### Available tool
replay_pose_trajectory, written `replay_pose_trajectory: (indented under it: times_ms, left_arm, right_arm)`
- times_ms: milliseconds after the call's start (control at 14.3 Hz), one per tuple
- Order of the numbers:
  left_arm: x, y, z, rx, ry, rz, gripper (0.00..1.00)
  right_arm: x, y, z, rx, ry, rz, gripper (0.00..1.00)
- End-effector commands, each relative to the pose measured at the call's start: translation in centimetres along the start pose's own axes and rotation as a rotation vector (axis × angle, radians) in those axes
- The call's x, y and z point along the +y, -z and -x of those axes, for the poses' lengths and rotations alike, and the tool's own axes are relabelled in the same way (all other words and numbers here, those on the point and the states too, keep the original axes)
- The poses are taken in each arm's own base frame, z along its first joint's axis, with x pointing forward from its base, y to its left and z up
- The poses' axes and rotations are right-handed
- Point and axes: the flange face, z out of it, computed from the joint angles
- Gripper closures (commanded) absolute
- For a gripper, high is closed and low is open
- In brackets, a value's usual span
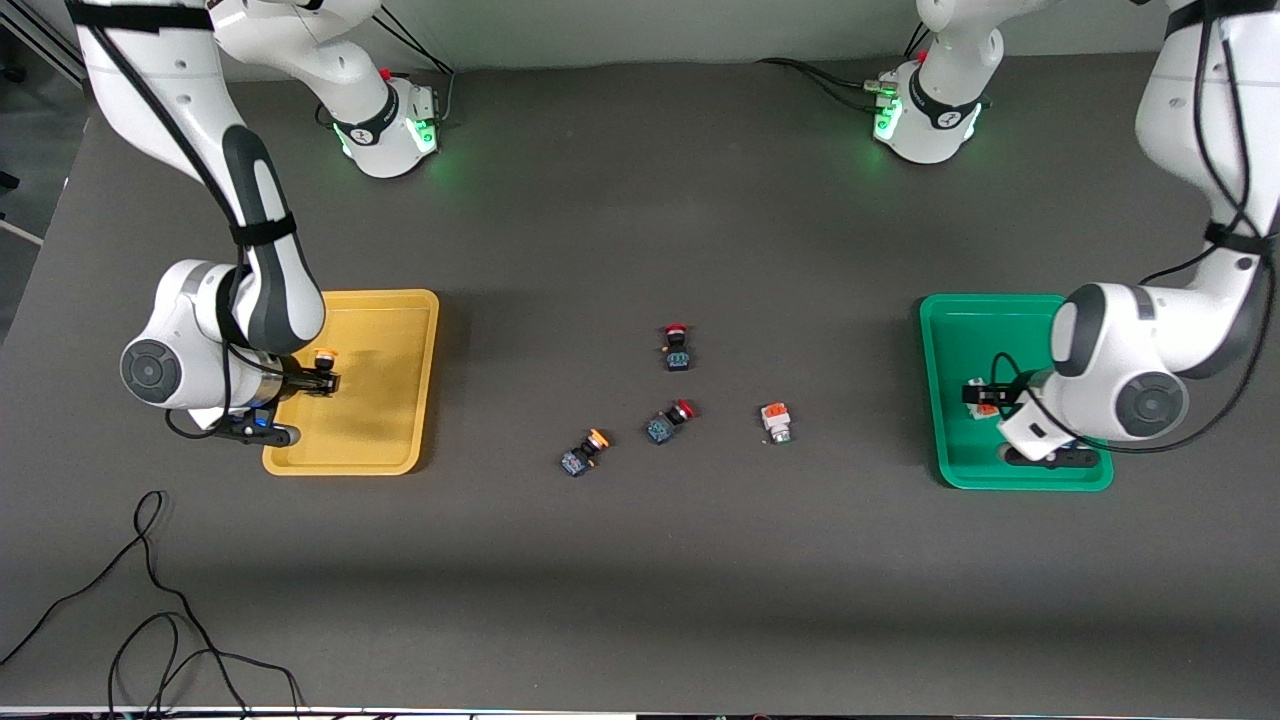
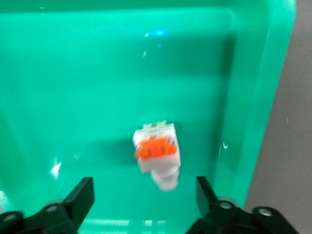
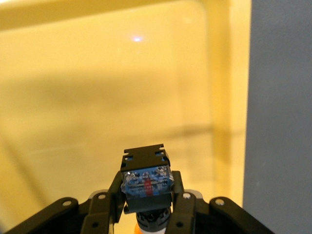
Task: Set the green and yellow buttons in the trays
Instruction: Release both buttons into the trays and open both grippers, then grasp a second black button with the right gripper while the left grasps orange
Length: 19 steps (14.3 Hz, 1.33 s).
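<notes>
My right gripper (image 1: 312, 382) is over the yellow tray (image 1: 400, 330) and shut on a black button with an orange-yellow cap (image 1: 323, 354). In the right wrist view the button's blue base (image 3: 146, 179) sits between the fingers of the gripper (image 3: 147, 207). My left gripper (image 1: 992, 392) is open over the green tray (image 1: 950, 330). A white-grey button with an orange block (image 1: 976, 398) is in that tray. In the left wrist view it (image 2: 157, 155) sits between the spread fingers (image 2: 82, 195) and touches neither.
On the table between the trays are a yellow-capped black button (image 1: 585, 452), a white-grey button (image 1: 775, 421) and two red-capped switches (image 1: 669, 422) (image 1: 677, 347). A loose black cable (image 1: 150, 600) lies near the front edge at the right arm's end.
</notes>
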Motion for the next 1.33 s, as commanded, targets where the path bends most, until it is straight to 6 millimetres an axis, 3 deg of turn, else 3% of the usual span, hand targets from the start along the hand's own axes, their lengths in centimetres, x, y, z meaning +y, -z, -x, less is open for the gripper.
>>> replay_pose_trajectory:
  times_ms: [0,140,280,419,559,699,839,978,1118,1258]
  left_arm:
    - [1.4,8.2,1.6,-0.015,-0.011,-0.021,0.0]
    - [3.9,12.0,1.8,0.012,0.003,0.038,0.0]
    - [8.6,14.2,1.4,0.059,0.079,0.073,0.0]
    - [15.2,15.3,1.5,0.104,0.149,0.075,0.0]
    - [21.7,14.6,1.4,0.173,0.187,0.102,0.0]
    - [27.6,11.6,0.9,0.198,0.19,0.121,0.0]
    - [31.8,8.0,0.2,0.219,0.204,0.149,0.0]
    - [33.7,4.6,-0.8,0.23,0.216,0.135,0.0]
    - [34.3,1.6,-1.6,0.208,0.229,0.13,0.0]
    - [34.1,-0.2,-2.1,0.184,0.236,0.126,0.01]
  right_arm:
    - [0.1,-1.0,-0.1,0.018,0.028,0.004,1.0]
    - [-0.9,-0.4,0.0,0.022,0.041,0.0,0.03]
    - [-1.7,2.9,-0.3,0.018,0.039,-0.025,0.0]
    - [-3.8,8.1,-1.1,-0.025,0.03,-0.039,0.0]
    - [-8.4,13.0,-1.0,-0.027,-0.008,-0.028,0.0]
    - [-14.2,16.3,0.1,0.014,-0.068,-0.04,0.0]
    - [-21.2,17.0,1.2,0.035,-0.141,-0.062,0.0]
    - [-27.6,16.9,0.8,0.056,-0.252,-0.1,0.0]
    - [-34.0,14.5,-0.1,0.046,-0.364,-0.134,0.0]
    - [-38.2,11.8,-1.6,0.094,-0.486,-0.154,0.0]
